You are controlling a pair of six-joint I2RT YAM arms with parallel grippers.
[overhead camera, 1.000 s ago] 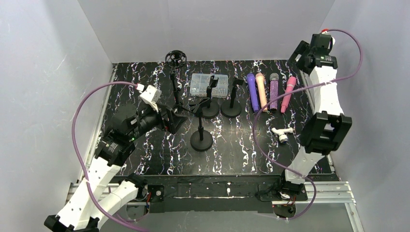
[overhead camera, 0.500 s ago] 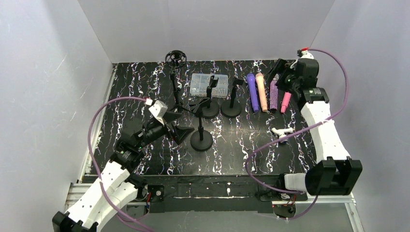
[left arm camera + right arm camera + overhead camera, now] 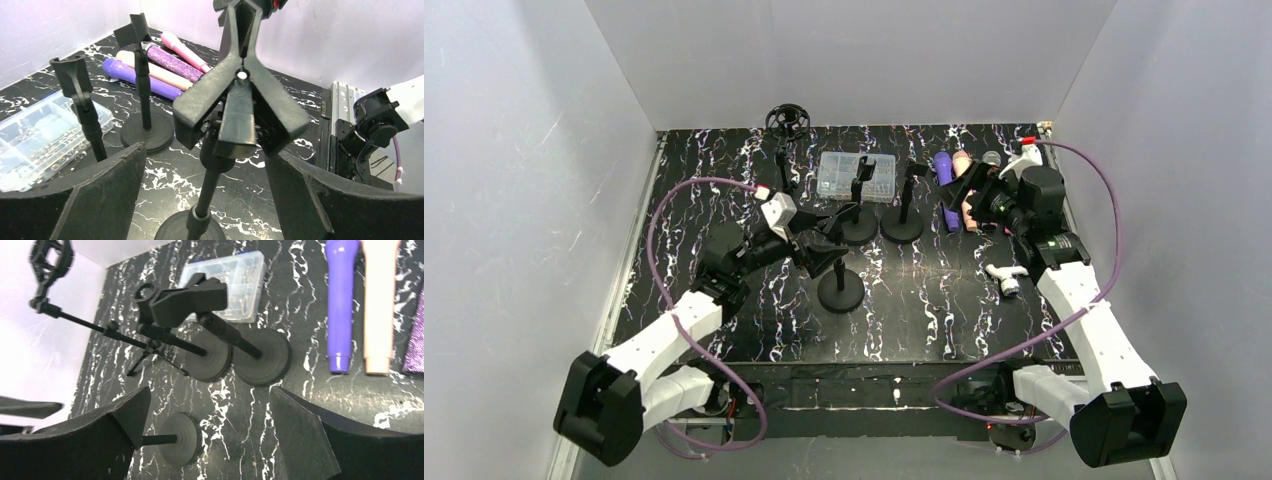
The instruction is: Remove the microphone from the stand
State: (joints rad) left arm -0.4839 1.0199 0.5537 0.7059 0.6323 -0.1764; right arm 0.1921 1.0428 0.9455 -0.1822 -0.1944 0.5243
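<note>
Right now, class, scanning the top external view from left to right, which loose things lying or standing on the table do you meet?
shock-mount stand → clear plastic box → purple microphone → small white part

Setting: robot test cell in a lab; nothing domestic in view.
Enclosure: plain white panels point(image 3: 844, 60) stand behind, left and right of the clear parts box point(image 3: 857, 176).
Worktop point(image 3: 924, 310): black sheet with white marbling; aluminium rail point(image 3: 629, 270) along its edge, well left of the box.
Rig: two white arms point(image 3: 662, 333) mounted in front of the box, purple cables point(image 3: 656, 230) looping loose.
Props: handheld microphones point(image 3: 172, 62) in a row right of the box; black desk stands point(image 3: 840, 290) just in front; shock mount point(image 3: 787, 121) behind-left.
</note>
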